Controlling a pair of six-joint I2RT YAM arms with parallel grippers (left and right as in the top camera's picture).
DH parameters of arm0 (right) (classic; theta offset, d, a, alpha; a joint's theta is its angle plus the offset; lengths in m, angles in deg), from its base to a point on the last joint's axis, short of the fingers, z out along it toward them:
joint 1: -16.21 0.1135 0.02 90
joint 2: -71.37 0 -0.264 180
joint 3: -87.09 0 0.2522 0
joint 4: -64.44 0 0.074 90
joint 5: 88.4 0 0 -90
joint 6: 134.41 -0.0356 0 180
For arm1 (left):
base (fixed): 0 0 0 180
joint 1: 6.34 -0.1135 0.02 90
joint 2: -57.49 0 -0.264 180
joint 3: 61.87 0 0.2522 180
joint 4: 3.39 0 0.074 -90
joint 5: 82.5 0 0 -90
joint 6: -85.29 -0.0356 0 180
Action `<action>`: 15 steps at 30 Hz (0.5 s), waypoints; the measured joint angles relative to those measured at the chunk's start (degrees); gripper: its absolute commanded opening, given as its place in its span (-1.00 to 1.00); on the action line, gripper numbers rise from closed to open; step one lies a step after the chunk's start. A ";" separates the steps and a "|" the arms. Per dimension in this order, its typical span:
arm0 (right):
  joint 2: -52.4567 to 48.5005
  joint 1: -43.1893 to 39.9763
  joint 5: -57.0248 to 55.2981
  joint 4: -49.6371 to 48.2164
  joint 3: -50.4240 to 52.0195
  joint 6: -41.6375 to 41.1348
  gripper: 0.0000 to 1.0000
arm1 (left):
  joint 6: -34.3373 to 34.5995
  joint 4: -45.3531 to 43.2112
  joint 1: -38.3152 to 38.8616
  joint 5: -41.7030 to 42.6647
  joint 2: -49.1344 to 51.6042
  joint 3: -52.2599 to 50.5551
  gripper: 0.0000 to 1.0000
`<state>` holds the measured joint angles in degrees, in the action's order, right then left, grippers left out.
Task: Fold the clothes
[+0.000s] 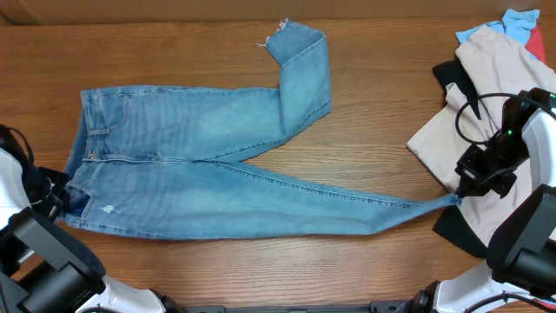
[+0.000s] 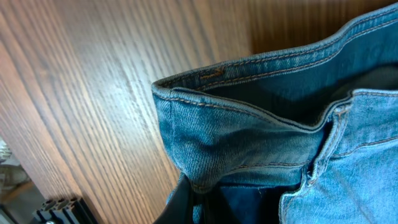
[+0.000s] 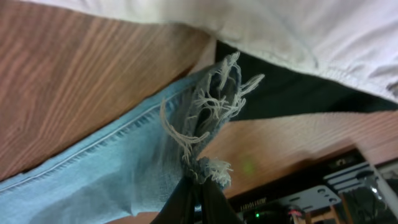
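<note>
Light blue jeans flat across the middle of the table, on bare wood. Waistband toward the table's left edge, both legs running toward its right. Far leg bent back on itself, with its frayed hem lying near the table's far edge. Near leg stretched long and narrow toward the table's right side, drawn to a thin point at its hem.

Left gripper at the table's left edge, clenched on the near corner of the waistband. From the left wrist view: dark jaws pinched together on doubled denim, the stitched band raised a little off the table, wood grain visible behind it.

Right gripper toward the table's right edge, clamped tight on the tip of the near leg's hem. From the right wrist view: jaws closed on a bunched tuft of frayed threads, the leg trailing away over the table. Hem tip possibly just clear of the table, though hard to judge from these angles.

On the table's right side, a pile of other clothing: a pale beige garment over a black garment, plus a bright blue garment and a red garment at the table's far right corner. Right gripper just at the near edge of the beige piece.
</note>
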<state>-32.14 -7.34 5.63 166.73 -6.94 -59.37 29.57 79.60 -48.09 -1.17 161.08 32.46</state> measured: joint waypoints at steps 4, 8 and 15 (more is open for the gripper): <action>0.00 -0.04 -0.04 0.90 0.15 0.02 -0.82 | 0.00 0.00 -2.03 -0.11 0.00 0.00 -0.92; 0.00 -0.04 -0.04 1.97 0.15 0.22 -0.61 | 0.00 0.00 -3.06 -0.13 0.00 0.00 -0.88; 0.00 -0.11 -0.44 2.54 0.15 0.28 -0.55 | -0.48 0.13 -3.13 -0.39 0.00 0.00 0.32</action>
<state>-32.14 -7.45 5.19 169.27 -6.79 -59.09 29.09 79.74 -51.22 -1.56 161.08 32.46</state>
